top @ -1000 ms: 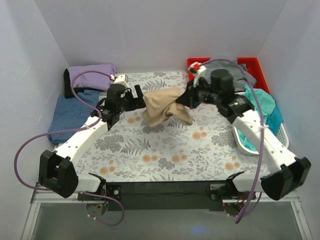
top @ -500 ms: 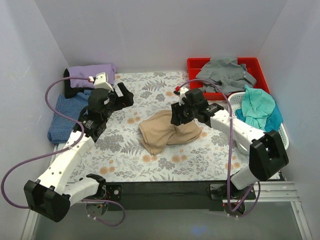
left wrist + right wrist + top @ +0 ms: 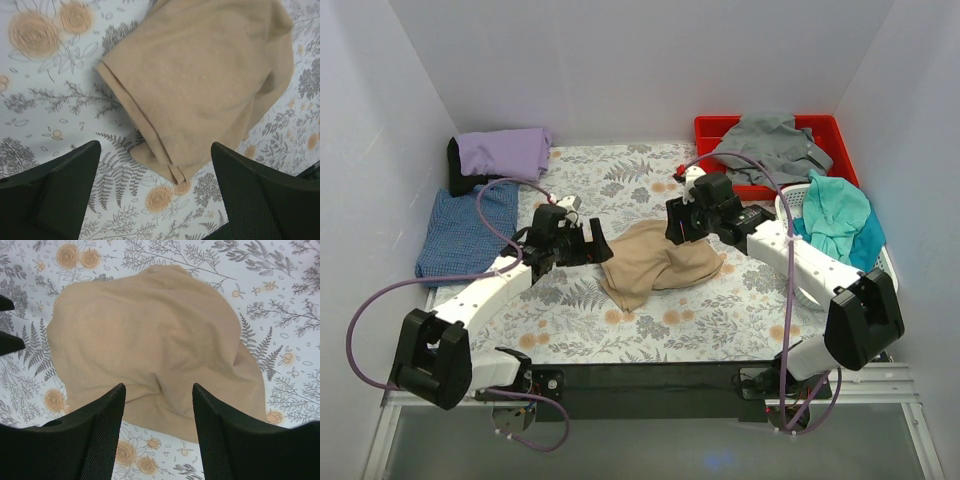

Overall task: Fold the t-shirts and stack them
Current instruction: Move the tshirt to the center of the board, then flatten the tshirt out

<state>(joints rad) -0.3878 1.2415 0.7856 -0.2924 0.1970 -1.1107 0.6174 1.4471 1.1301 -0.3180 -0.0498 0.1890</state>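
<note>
Tan t-shirt (image 3: 658, 265) is sitting bunched on the table (image 3: 570, 312) now, not dangling anymore
Left gripper (image 3: 601, 250) is coming back at its left edge, right gripper (image 3: 673, 226) is hovering over the far side, both open and empty, so they're probably regrasping to fold.

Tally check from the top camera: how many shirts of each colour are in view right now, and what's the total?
tan shirt: 1
lavender shirt: 1
blue shirt: 2
grey shirt: 1
teal shirt: 1
black shirt: 1
Total: 7
</note>
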